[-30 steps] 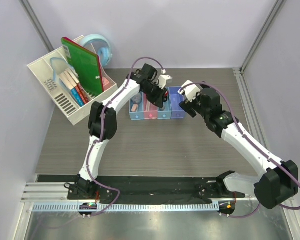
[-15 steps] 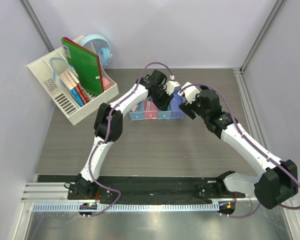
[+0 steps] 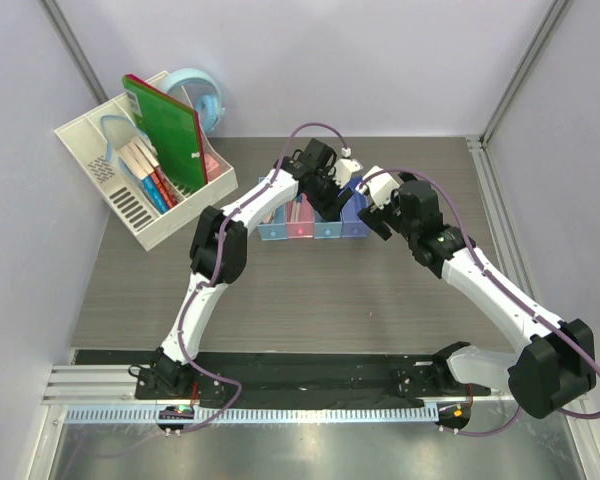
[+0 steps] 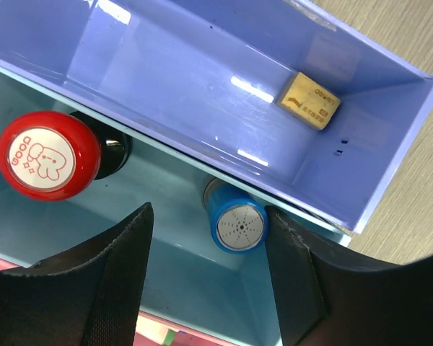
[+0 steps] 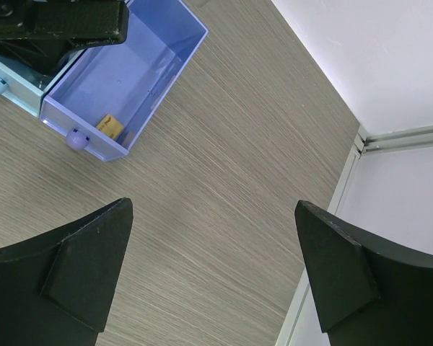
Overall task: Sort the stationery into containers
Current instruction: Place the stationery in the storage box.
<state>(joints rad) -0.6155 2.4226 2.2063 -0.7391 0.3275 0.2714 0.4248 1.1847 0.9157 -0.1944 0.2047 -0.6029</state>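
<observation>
two stubby cylinders rest in the blue bin (image 4: 166,288): the blue-grey cylinder (image 4: 236,225) is against the wall shared with the violet-blue bin (image 4: 166,86), and the red-and-black cylinder (image 4: 49,155) is further along the same floor. the orange block (image 4: 309,101) sits alone in the violet-blue bin. the left fingers (image 4: 112,285) hang just above the blue bin, one on either side of the blue-grey cylinder but apart from it, parted and holding nothing. a second ago they were set much narrower, and the arm was further left along the row of bins (image 3: 315,222), which stands near the far edge of the desk (image 5: 224,180). so the blue-grey cylinder looks freshly let go, and i judge that item sorted. the right fingers (image 5: 72,281) are as wide apart as before, empty, over the desk beside the violet-blue bin. the left arm's next move, i judge, is to lift clear without nudging the bins.
</observation>
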